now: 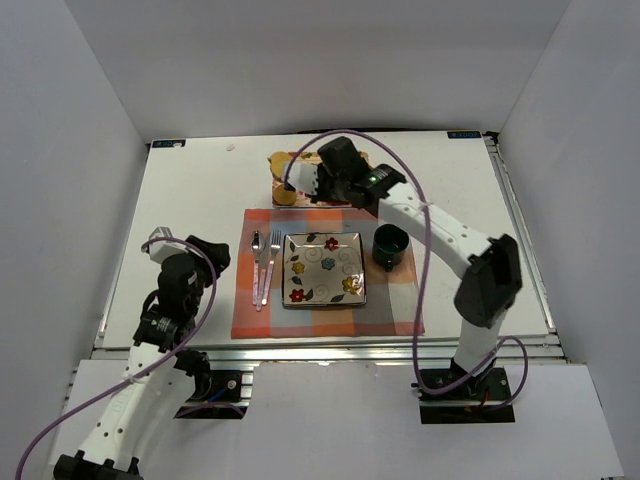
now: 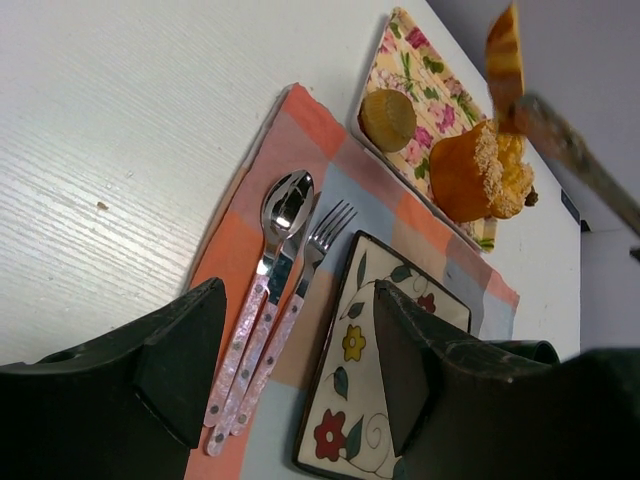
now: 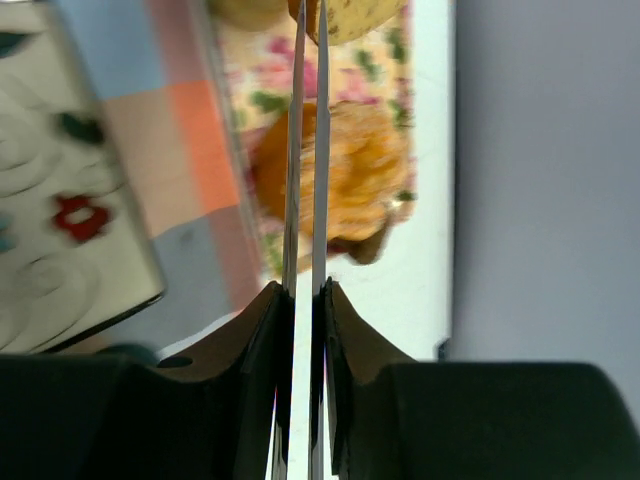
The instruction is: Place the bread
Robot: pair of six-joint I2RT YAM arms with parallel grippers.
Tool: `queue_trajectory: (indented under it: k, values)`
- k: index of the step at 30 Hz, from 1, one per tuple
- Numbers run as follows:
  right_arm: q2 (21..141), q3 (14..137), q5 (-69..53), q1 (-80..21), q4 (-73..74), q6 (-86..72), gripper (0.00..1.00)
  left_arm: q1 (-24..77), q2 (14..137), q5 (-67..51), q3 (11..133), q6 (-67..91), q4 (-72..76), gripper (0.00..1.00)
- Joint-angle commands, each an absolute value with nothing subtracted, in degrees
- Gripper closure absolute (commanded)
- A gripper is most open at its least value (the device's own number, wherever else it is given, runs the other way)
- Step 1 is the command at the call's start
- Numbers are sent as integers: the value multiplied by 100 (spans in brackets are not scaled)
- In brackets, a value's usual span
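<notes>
While the right end effector squeezes the tongs, their tips pinch the bread in the air beyond the plate's far edge, over the floral tray. Left of the plate, the left end effector hangs over the worktop, jaws wide and holding nothing.

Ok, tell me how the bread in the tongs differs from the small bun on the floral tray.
The bread is gripped in the tongs and held up off the floral tray; the bun sits on it. The bread is golden-yellow and looks flattish, seen edge-on; the bun is paler tan and domed. Both are baked pieces, and neither is on the plate.
</notes>
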State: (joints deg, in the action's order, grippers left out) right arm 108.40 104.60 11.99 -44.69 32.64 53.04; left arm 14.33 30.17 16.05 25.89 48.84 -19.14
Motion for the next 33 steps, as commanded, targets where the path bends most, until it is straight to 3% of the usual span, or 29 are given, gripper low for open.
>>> queue_trajectory:
  k: [1,11,24,27,31,33]
  values:
    - [9846,9749,266,-4500,3305,4931,100,1406,2953,1714,2812,4799,-2048,30]
    - [7359,7103,-721,-4553,3919,5255,100,1406,3146,1609,2874,4720,-1943,30]
    - [6979,6030,-211,-4667,4307,5432,100,1406,3120,1529,2848,4676,-1933,30]
    - [6996,5941,-211,-4667,4359,5475,90,1406,3050,1564,2848,4676,-1986,30]
    - [6908,5977,-307,-4667,4430,5502,64,1406,3023,1582,2839,4684,-2013,30]
    - [6838,5985,-369,-4676,4447,5511,61,1406,3023,1582,2821,4693,-1986,30]
